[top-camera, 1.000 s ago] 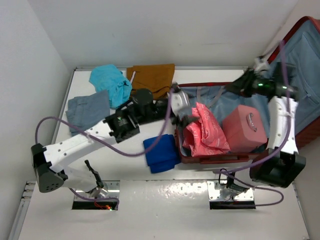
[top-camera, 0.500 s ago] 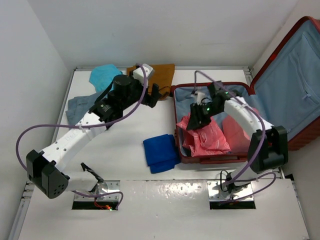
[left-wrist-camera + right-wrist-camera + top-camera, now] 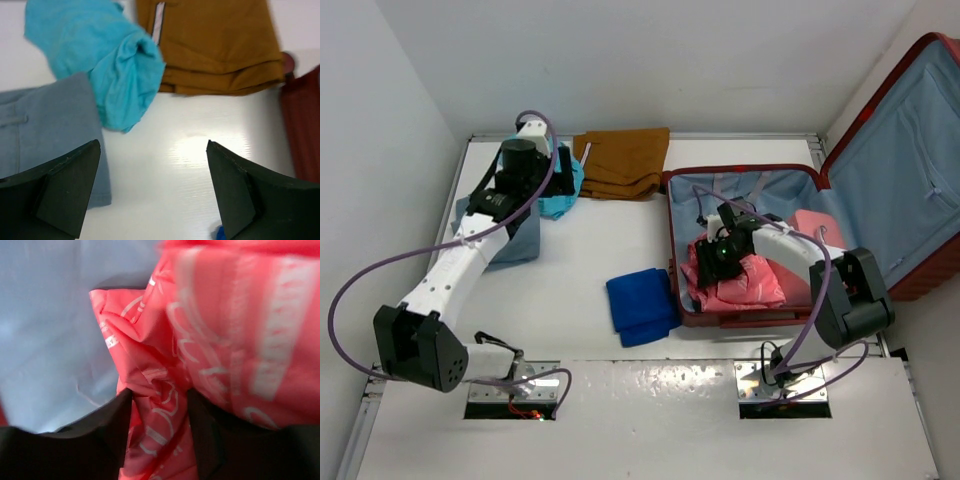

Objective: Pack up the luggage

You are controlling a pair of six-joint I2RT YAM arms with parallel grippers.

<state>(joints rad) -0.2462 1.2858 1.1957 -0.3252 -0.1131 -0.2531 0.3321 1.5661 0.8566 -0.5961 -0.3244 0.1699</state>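
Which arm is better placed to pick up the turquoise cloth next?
Left. The left gripper hangs open right beside the turquoise cloth; the right gripper is inside the luggage, letting go of the pink garment.

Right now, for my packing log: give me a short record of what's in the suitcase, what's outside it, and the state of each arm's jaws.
suitcase: open, lid raised at the right
inside: pink garment, pink case
outside: blue cloth beside the suitcase; brown garment, turquoise shirt and grey garment farther left
left jaws: open, empty, over the table by the turquoise shirt
right jaws: opening, letting go of a fold of the pink garment
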